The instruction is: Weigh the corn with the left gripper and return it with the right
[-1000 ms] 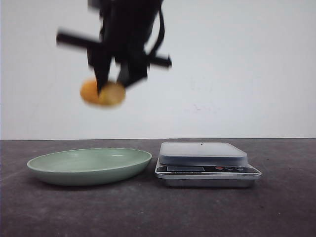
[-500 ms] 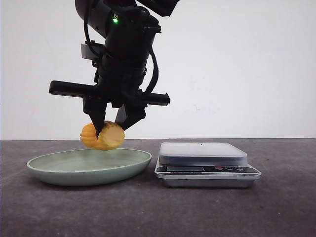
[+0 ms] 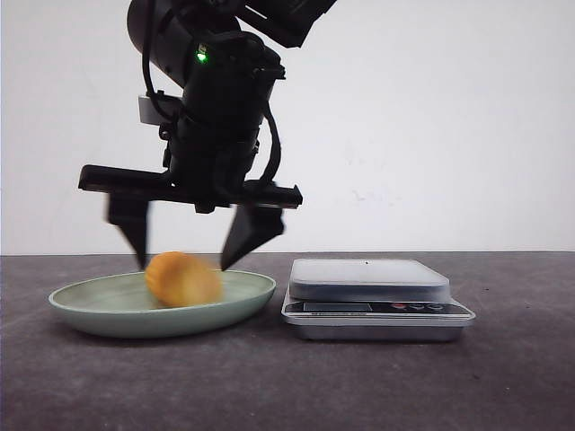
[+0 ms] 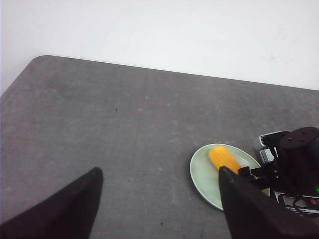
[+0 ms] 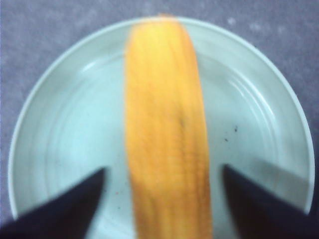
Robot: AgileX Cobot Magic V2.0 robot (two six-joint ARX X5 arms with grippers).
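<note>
The yellow-orange corn (image 3: 182, 279) lies on its side in the pale green plate (image 3: 108, 311). My right gripper (image 3: 182, 261) hangs just above it, open, one black finger on each side and neither touching. The right wrist view shows the corn (image 5: 164, 124) lengthwise between the spread fingertips (image 5: 94, 181), on the plate (image 5: 65, 129). My left gripper (image 4: 159, 172) is open and empty, high over the bare table and well away from the plate (image 4: 202, 172) and corn (image 4: 224, 157). It does not show in the front view.
A silver kitchen scale (image 3: 368, 279) with a flat platform stands just right of the plate, nothing on it. The table is dark grey with a white wall behind. In the left wrist view the right arm (image 4: 299, 154) hides most of the scale.
The right gripper came down to the plate with the corn and opened. The corn has dropped from its fingers and now lies in the plate.
</note>
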